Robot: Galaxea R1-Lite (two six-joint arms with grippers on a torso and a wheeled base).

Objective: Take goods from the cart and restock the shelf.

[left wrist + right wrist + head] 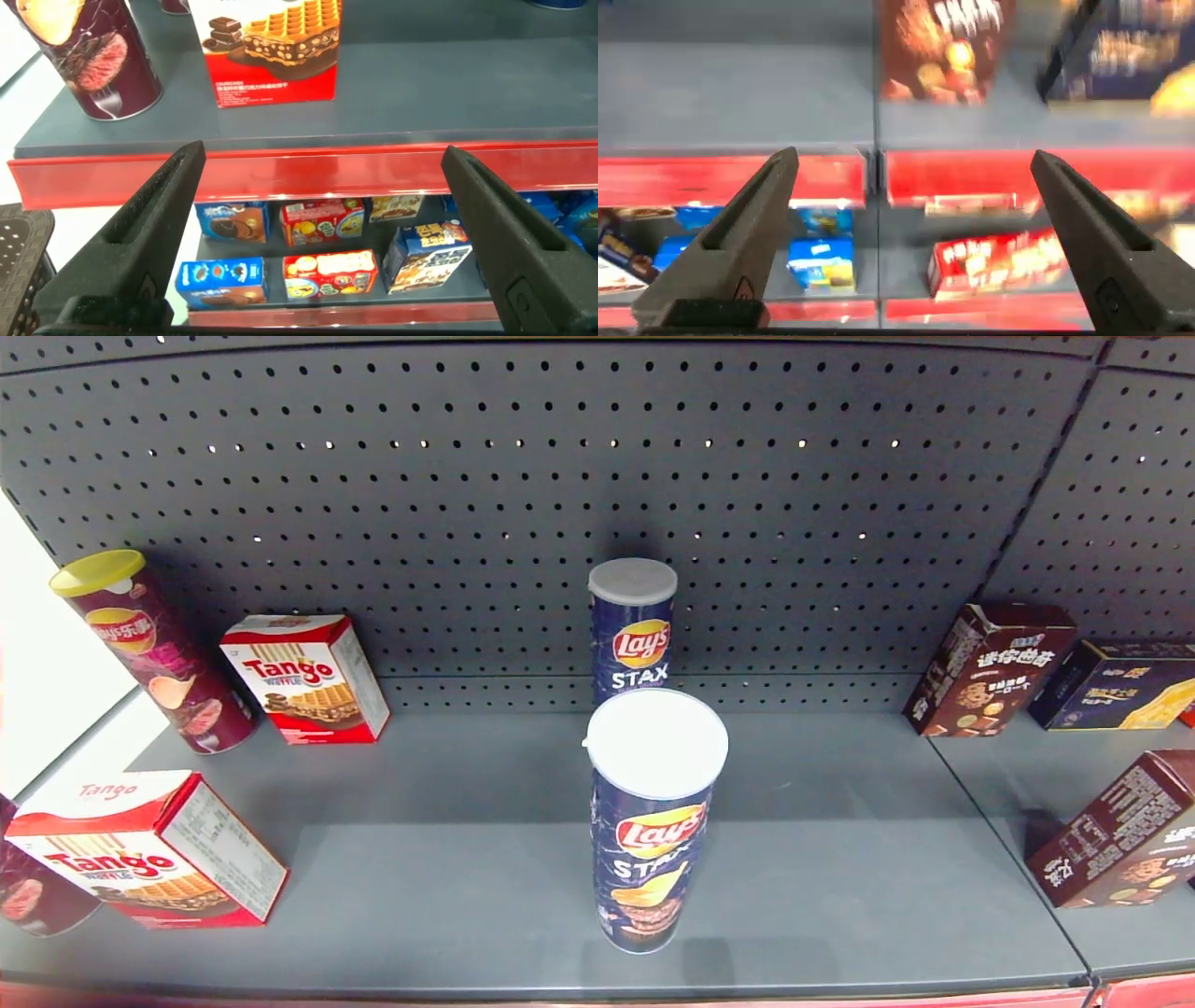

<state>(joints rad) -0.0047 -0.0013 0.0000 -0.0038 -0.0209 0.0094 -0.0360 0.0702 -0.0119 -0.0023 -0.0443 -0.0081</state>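
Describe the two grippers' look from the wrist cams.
Left gripper: two matte charcoal fingers, wedge-shaped, tapering to narrow tips. Right gripper: same build, small triangular mark near each finger's base.

On the left gripper [322, 151] you see two matte black fingers [140, 233]. Each is a long wedge that tapers to a blunt tip, with a finely grained surface and a slight step partway along. The right gripper [915, 157] has the same black wedge fingers [1106, 247]. Note the small triangular mark near each base.
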